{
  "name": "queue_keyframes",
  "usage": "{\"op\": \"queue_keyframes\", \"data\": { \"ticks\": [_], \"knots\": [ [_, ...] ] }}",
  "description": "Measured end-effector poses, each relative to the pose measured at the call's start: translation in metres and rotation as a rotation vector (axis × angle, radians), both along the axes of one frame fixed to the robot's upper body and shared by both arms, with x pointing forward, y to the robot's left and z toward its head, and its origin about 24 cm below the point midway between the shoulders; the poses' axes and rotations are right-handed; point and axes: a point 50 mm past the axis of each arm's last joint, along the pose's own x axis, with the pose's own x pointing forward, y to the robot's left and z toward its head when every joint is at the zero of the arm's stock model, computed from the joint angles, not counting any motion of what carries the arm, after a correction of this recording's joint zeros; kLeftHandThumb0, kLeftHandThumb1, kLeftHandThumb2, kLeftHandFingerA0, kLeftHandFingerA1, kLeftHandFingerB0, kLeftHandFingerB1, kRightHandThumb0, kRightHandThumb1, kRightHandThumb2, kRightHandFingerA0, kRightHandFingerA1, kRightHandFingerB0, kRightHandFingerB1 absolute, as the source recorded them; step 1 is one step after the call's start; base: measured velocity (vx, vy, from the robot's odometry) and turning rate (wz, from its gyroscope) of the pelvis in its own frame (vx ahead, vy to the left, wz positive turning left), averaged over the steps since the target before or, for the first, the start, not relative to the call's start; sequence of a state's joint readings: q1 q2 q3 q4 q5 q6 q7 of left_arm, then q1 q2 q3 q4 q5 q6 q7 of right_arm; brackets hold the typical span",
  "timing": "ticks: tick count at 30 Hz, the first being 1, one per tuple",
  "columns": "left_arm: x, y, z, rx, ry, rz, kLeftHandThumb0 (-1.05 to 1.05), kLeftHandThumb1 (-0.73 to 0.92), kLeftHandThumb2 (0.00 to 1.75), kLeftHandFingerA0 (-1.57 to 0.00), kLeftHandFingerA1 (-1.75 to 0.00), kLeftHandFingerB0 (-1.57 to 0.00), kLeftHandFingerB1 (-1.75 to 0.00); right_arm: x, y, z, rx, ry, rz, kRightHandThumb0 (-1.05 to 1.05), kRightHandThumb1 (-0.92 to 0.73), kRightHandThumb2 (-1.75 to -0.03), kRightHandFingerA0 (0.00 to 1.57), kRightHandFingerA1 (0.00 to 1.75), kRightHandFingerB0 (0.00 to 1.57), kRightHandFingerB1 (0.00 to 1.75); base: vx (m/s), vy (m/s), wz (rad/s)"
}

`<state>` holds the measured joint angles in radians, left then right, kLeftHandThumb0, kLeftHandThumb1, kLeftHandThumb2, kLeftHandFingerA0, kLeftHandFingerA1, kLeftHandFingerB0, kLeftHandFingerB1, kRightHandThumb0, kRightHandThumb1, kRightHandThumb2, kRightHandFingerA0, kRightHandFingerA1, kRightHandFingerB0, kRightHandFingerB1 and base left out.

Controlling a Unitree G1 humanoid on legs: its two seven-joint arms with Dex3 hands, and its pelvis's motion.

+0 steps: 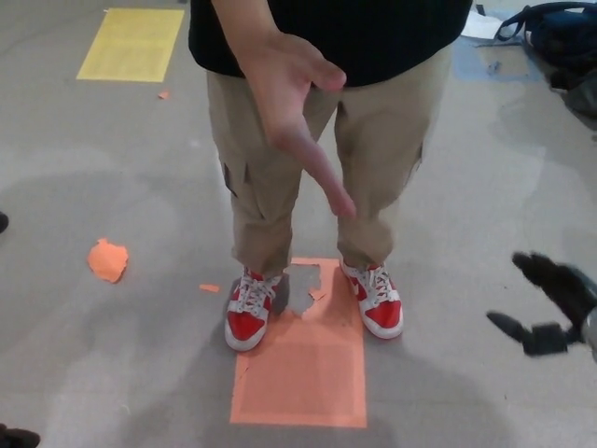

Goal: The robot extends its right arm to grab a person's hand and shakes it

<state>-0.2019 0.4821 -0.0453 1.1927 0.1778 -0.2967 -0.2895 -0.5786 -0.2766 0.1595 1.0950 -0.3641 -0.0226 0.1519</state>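
Observation:
A person stands before me in a black shirt, tan trousers and red-and-white shoes. The person's hand (297, 117) reaches out toward me at the upper middle, fingers together pointing down-right, thumb raised. My right hand (552, 303) shows at the lower right edge, black, its fingers spread apart and holding nothing. It hangs well below and to the right of the person's hand, not touching it. My left hand just shows at the lower left corner.
An orange sheet (303, 359) lies on the grey floor under the person's shoes. A crumpled orange scrap (107, 259) sits at the left. A yellow sheet (132, 44) lies at the upper left, and dark bags (558, 37) at the upper right.

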Motion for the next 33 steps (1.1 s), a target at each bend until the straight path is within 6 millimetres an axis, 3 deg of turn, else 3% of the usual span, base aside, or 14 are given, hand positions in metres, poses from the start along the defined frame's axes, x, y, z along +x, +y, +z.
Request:
{"op": "queue_keyframes", "data": {
  "ticks": [2,3,4,7,13,14,15,19,21,22,26,27,31,33],
  "knots": [
    [0.0,0.0,0.0,0.0,0.001,0.0,-0.48,0.84,0.64,-0.37,-0.38,-0.29,-0.33,-0.01,-0.005,-0.012,0.012,0.049,-0.028,-0.78,-0.84,-0.64,0.0,0.1,0.0,0.02,0.0,0.0,0.0],
    [0.0,0.0,0.0,0.0,0.001,0.001,-0.48,0.66,0.98,-0.33,-0.54,-0.17,-0.45,-0.013,-0.007,-0.015,0.015,0.061,-0.035,-0.86,-0.77,-1.07,0.0,0.15,0.0,0.09,0.0,0.0,0.0],
    [0.0,0.0,0.0,0.0,0.002,0.001,-0.48,0.84,0.64,-0.38,-0.38,-0.29,-0.34,-0.02,-0.009,-0.022,0.022,0.099,-0.05,-0.87,-0.79,-1.09,0.0,0.13,0.0,0.08,0.0,0.0,0.0],
    [0.0,0.0,0.0,0.0,0.002,0.002,-0.48,0.84,0.65,-0.36,-0.38,-0.28,-0.33,-0.037,-0.011,-0.041,0.039,0.186,-0.08,-0.79,-0.84,-1.15,0.0,0.16,0.0,0.17,0.0,0.0,0.0],
    [0.002,0.0,0.001,-0.001,-0.004,0.001,-0.47,0.84,0.64,-0.38,-0.39,-0.28,-0.34,-0.064,-0.016,-0.063,0.081,0.369,-0.104,-0.82,-0.81,-1.0,0.01,0.1,0.0,0.17,0.0,0.0,0.0],
    [0.002,0.0,0.001,-0.001,-0.005,0.0,-0.46,0.64,0.99,-0.33,-0.55,-0.16,-0.46,-0.065,-0.017,-0.064,0.082,0.383,-0.103,-0.84,-0.82,-0.92,0.01,0.12,0.05,0.2,0.0,0.0,0.0],
    [0.003,-0.001,0.001,-0.001,-0.008,0.0,-0.47,0.64,0.98,-0.34,-0.55,-0.16,-0.46,-0.067,-0.018,-0.065,0.082,0.402,-0.098,-0.85,-0.85,-1.2,0.0,0.17,0.04,0.2,0.0,0.0,0.0],
    [0.004,-0.001,0.001,-0.004,-0.013,0.001,-0.47,0.84,0.64,-0.36,-0.39,-0.28,-0.34,-0.071,-0.018,-0.068,0.056,0.455,-0.069,-0.83,-0.81,-1.19,0.0,0.2,0.02,0.19,0.0,0.0,0.0],
    [0.005,-0.002,0.002,-0.003,-0.014,0.0,-0.47,0.83,0.64,-0.35,-0.39,-0.28,-0.33,-0.073,-0.017,-0.069,0.038,0.48,-0.057,-0.87,-0.92,-0.83,0.0,0.16,0.03,0.19,0.0,0.0,0.0],
    [0.005,-0.002,0.002,-0.002,-0.013,-0.002,-0.47,0.83,0.64,-0.36,-0.38,-0.28,-0.33,-0.074,-0.016,-0.07,0.03,0.492,-0.049,-0.84,-0.85,-1.18,0.0,0.2,0.11,0.22,0.0,0.0,0.0],
    [0.005,-0.002,0.002,-0.002,-0.016,-0.003,-0.46,0.84,0.64,-0.37,-0.38,-0.29,-0.33,-0.075,-0.012,-0.073,0.023,0.52,-0.022,-0.8,-0.83,-1.18,0.0,0.21,0.08,0.21,0.0,0.0,0.0],
    [0.006,-0.003,0.002,-0.003,-0.017,-0.004,-0.46,0.65,0.99,-0.34,-0.55,-0.17,-0.46,-0.076,-0.012,-0.073,0.024,0.525,-0.02,-0.84,-0.86,-1.18,0.0,0.23,0.1,0.22,0.0,0.0,0.0],
    [0.007,-0.003,0.002,-0.002,-0.02,-0.009,-0.47,0.84,0.64,-0.37,-0.38,-0.29,-0.34,-0.078,-0.012,-0.075,0.026,0.539,-0.019,-0.86,-0.85,-1.18,0.0,0.25,0.12,0.23,0.0,0.0,0.0],
    [0.007,-0.004,0.002,-0.002,-0.019,-0.01,-0.46,0.64,0.98,-0.33,-0.54,-0.15,-0.45,-0.079,-0.012,-0.075,0.025,0.543,-0.018,-0.86,-0.85,-1.17,0.03,0.34,0.14,0.31,0.0,0.0,0.0]
  ]
}}
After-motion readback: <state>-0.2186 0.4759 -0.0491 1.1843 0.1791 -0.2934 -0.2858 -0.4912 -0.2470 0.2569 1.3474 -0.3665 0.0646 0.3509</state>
